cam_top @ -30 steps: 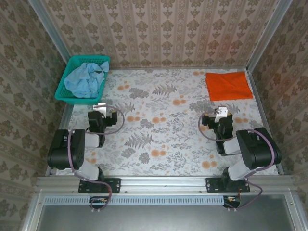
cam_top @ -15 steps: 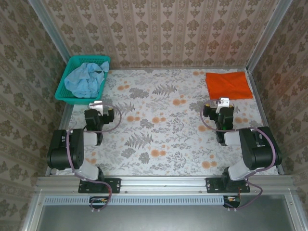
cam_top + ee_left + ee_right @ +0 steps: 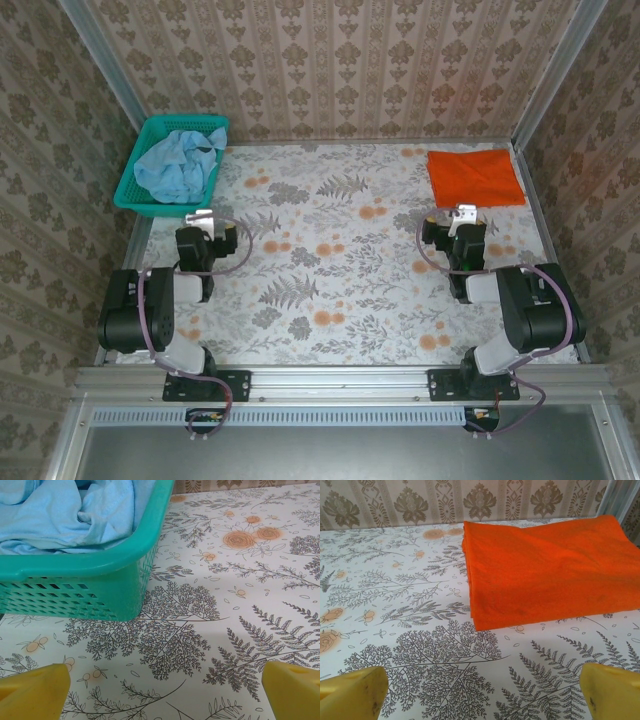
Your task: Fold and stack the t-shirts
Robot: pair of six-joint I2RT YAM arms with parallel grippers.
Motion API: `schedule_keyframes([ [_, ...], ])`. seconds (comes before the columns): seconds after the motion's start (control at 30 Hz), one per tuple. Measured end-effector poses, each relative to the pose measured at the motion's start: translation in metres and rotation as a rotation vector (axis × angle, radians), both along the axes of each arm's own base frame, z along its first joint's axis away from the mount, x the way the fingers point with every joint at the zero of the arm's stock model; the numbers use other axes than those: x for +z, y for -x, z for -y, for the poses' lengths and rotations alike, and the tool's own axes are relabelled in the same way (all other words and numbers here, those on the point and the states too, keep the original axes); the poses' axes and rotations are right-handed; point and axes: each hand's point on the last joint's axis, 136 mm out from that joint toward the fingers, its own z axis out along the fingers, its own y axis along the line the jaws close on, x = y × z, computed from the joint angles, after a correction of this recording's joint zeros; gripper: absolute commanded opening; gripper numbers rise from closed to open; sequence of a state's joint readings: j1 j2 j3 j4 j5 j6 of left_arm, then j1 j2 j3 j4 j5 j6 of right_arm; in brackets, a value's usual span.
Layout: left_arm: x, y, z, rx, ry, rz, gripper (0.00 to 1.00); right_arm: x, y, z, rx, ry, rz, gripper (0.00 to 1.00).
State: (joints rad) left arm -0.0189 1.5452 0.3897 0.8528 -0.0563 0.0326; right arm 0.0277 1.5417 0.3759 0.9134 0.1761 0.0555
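Left pincer (image 3: 203, 216) sits just before the basket (image 3: 140, 203) holding the crumpled blue shirt (image 3: 178, 165), right pincer (image 3: 463, 212), edging forward over the last second, faces the folded orange shirt (image 3: 476, 177) far right of the basket, both wide open and empty, so the blue one likely goes next.

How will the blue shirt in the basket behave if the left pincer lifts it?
Probably floppy: the pale blue t-shirt lies crumpled in soft folds, so it should drape and hang. Likely light; it may drag the teal mesh basket, which looks thin-walled plastic.
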Motion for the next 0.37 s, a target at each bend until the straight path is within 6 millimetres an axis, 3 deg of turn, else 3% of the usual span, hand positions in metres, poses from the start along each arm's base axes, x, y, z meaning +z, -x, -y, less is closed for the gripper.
schedule_keyframes([
  [0.37, 0.0, 0.0, 0.0, 0.0, 0.0, 0.0, 1.0, -0.0012, 0.0004, 0.0, 0.0, 0.0, -0.005, 1.0],
])
